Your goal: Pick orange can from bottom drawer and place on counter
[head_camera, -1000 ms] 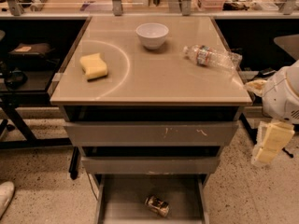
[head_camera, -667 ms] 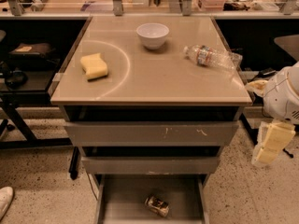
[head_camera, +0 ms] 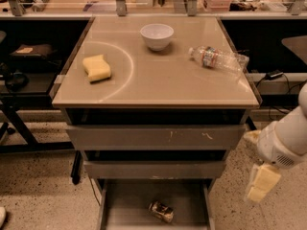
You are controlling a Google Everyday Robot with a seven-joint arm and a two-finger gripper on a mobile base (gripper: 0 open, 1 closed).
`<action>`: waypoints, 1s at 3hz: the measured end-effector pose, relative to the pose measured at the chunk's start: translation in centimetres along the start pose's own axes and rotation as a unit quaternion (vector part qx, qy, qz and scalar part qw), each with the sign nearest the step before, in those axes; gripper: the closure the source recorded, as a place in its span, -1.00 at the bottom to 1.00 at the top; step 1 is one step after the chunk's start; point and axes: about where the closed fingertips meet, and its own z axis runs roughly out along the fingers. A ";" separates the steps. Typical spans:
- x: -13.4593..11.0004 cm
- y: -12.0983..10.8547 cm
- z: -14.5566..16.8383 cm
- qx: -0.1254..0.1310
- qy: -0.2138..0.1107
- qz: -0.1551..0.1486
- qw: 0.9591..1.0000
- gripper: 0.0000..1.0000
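The orange can, small, dented and shiny, lies on its side on the grey floor of the open bottom drawer, near the middle. My gripper hangs at the end of the white arm, to the right of the cabinet at about the height of the middle drawer. It is well apart from the can, above and to its right. The beige counter with its faint white arc tops the cabinet.
On the counter stand a white bowl at the back, a yellow sponge at the left and a clear plastic bottle lying at the right. Two shallower grey drawers sit above the bottom one. Dark shelving flanks both sides.
My gripper has moved down and a little to the left beside the cabinet. The can and the things on the counter have not moved.
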 end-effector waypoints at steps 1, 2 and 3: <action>3.6 1.2 7.9 -0.037 -0.024 0.028 0.999 -1.00; 5.5 1.6 14.3 -0.023 -0.071 0.002 0.997 -1.00; 5.6 0.5 18.8 0.009 -0.114 -0.062 0.992 -1.00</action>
